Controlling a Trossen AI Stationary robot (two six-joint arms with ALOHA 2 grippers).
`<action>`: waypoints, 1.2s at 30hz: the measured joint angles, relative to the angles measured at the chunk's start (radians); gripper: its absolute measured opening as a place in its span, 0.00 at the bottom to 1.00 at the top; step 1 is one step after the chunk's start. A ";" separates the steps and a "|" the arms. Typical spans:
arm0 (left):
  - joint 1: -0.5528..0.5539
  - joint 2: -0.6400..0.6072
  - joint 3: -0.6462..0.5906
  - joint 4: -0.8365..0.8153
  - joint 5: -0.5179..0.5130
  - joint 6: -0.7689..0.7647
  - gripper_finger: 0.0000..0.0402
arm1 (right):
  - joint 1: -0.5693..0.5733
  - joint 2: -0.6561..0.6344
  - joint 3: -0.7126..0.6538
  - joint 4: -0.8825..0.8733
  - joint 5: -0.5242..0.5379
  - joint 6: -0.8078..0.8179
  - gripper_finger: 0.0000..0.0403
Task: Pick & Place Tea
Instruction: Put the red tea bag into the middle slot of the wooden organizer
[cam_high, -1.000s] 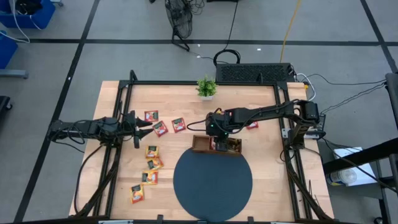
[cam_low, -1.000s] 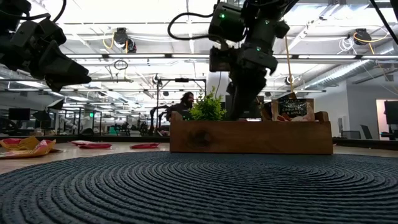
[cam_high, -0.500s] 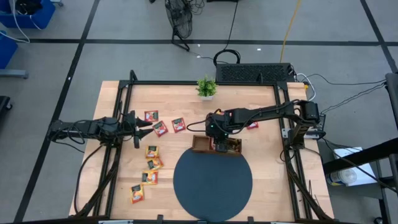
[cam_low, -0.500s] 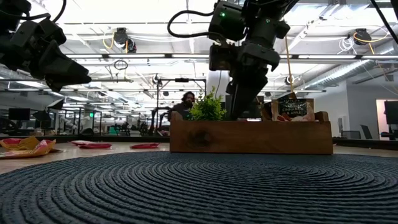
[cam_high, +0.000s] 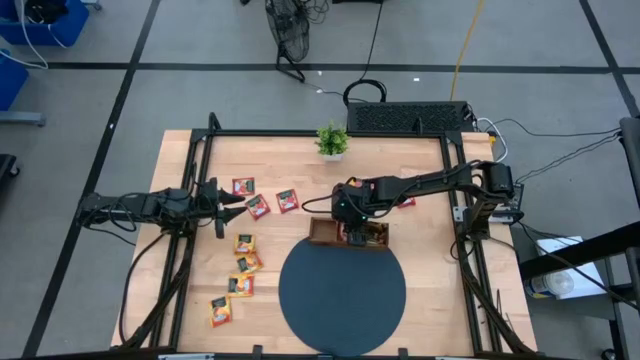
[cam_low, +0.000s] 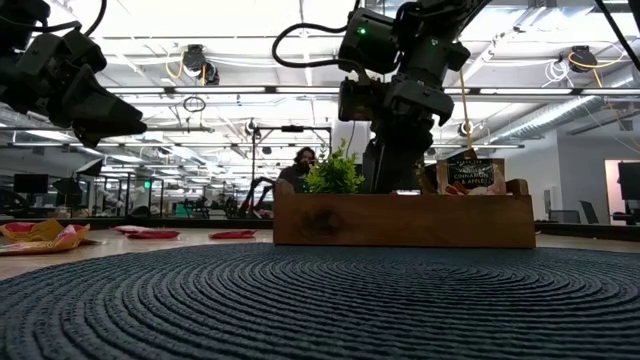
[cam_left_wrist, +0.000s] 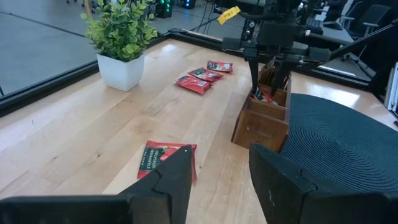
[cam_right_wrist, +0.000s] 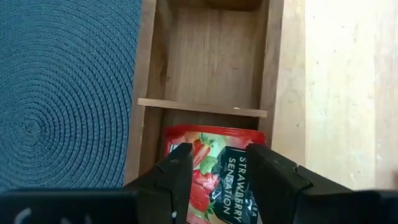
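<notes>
the mat (cam_high: 342, 291) lies on the worktop (cam_high: 290, 160) with the tray (cam_right_wrist: 208, 74) at its far edge. the right gripper (cam_right_wrist: 211, 168) hangs over the tray, jaws part open above a red sachet (cam_right_wrist: 214, 171). it already lies in the middle compartment; best to clear the divider on the way out. the left gripper (cam_left_wrist: 214, 174) waits near loose sachets (cam_high: 240, 265), jaws apart on nothing. the right wrist view best shows the open jaws over it; only the high view shows the spread.
</notes>
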 joint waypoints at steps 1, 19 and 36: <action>0.000 0.000 0.000 0.000 0.000 0.000 0.40 | 0.000 0.000 0.000 0.000 -0.001 0.000 0.34; 0.000 0.000 0.000 0.000 0.000 0.000 0.40 | -0.005 -0.031 -0.002 0.002 0.104 -0.012 0.35; 0.000 0.000 0.000 0.000 0.000 0.000 0.40 | 0.022 -0.032 -0.040 0.025 0.102 0.016 0.34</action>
